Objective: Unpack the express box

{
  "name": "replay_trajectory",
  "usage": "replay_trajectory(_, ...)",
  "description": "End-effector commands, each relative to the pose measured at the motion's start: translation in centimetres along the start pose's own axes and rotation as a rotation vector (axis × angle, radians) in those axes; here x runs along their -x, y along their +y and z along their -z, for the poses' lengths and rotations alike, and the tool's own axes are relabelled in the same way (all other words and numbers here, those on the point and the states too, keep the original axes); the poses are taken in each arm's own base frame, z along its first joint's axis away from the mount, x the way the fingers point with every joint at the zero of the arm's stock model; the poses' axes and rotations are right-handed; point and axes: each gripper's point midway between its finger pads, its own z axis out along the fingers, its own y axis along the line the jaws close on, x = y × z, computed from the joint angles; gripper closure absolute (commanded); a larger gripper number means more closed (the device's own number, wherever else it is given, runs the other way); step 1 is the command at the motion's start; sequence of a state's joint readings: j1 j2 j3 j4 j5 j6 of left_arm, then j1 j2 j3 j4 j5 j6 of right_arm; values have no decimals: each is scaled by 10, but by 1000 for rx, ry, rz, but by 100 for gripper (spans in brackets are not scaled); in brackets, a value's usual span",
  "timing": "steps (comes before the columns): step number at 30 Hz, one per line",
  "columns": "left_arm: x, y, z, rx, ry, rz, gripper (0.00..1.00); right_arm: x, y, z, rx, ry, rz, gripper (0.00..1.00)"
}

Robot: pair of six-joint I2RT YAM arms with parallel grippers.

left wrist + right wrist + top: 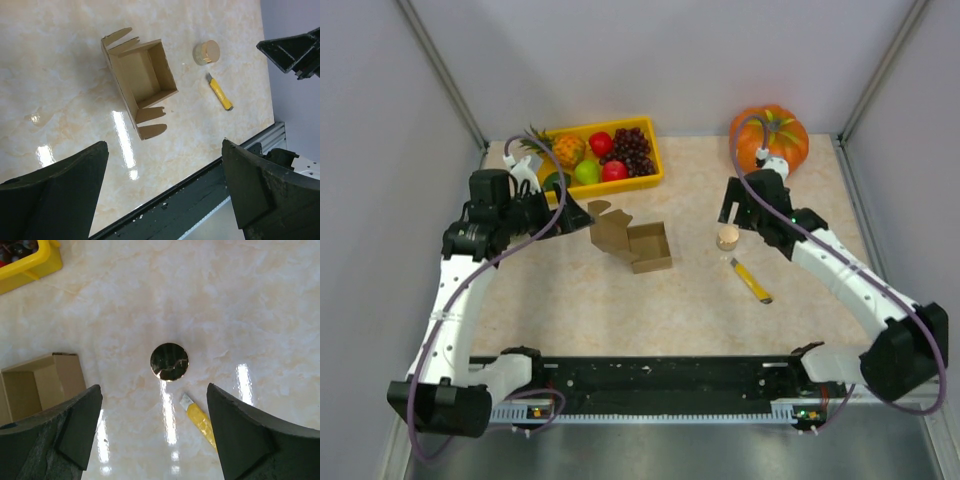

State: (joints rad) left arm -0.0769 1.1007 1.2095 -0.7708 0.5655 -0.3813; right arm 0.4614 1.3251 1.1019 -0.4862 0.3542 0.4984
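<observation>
The express box [638, 245] lies in the middle of the table, small and brown, its flap lid thrown open. Its inside [142, 82] shows bare cardboard, and one corner of it [40, 385] also shows in the right wrist view. My left gripper [575, 213] hovers just left of the box, open [164, 145] with nothing between its fingers. A small round jar with a gold lid [727, 237] [169, 361] stands on the table right of the box. My right gripper [732, 212] hangs over it, open [154, 387] and apart from it.
A yellow utility knife [752, 281] [200, 420] lies on the table just beside the jar. A yellow fruit tray [655, 178] stands at the back left, an orange pumpkin [772, 138] at the back right. The black rail [660, 378] runs along the near edge.
</observation>
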Motion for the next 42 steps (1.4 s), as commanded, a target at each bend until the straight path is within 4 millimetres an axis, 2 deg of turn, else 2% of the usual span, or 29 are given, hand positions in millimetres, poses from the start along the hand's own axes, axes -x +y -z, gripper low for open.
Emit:
replay_trajectory(1, 0, -13, 12, -50, -78, -9, 1, -27, -13, 29, 55, 56, 20, 18)
replay_trajectory(2, -1, -18, 15, -74, -95, -6, 2, -43, -21, 32, 45, 100, 35, 18)
replay_trajectory(3, -2, -20, 15, -90, -96, -3, 2, -47, -22, 40, 62, 105, 29, 19)
replay_trajectory(4, -3, -22, 13, -114, -99, -5, 2, -60, -28, 42, 50, 137, 33, 19)
replay_trajectory(6, -4, -27, 14, -140, -101, 1, 2, -73, -33, 49, 54, 174, 19, 20)
replay_trajectory(10, -5, -27, 10, -158, -91, -6, 2, -104, -43, 47, 30, 256, 11, 20)
replay_trajectory(14, -4, -25, 6, -151, -88, -23, 3, -121, -46, 40, 11, 315, 26, 22)
replay_trajectory(20, 0, -19, 8, -101, -118, -16, 4, -121, -40, 44, 28, 351, 21, 25)
replay_trajectory(23, 10, -7, 13, 7, -150, 27, 3, -110, -39, 56, 33, 332, -12, 27)
replay_trajectory(29, 25, 5, 42, 172, -247, 50, 1, -43, -41, 96, 60, 79, -80, 27)
replay_trajectory(30, 22, 6, 46, 191, -248, 65, 1, -39, -46, 105, 46, 74, -77, 27)
replay_trajectory(31, 23, 8, 54, 218, -268, 75, 1, -19, -45, 117, 50, 27, -91, 26)
replay_trajectory(33, 14, 8, 62, 246, -258, 132, 1, -6, -57, 134, 5, -8, -83, 26)
replay_trajectory(34, 12, 5, 68, 241, -271, 151, 1, 13, -58, 152, 22, -69, -95, 26)
replay_trajectory(36, 4, 3, 73, 240, -260, 169, 1, 32, -69, 171, 4, -150, -86, 25)
replay_trajectory(37, 1, -1, 79, 230, -267, 170, 1, 47, -74, 193, 23, -230, -109, 24)
replay_trajectory(41, -10, -10, 97, 213, -285, 133, 1, 70, -105, 238, -19, -407, -156, 19)
replay_trajectory(42, -11, -15, 105, 208, -289, 129, 1, 75, -107, 247, -4, -433, -167, 19)
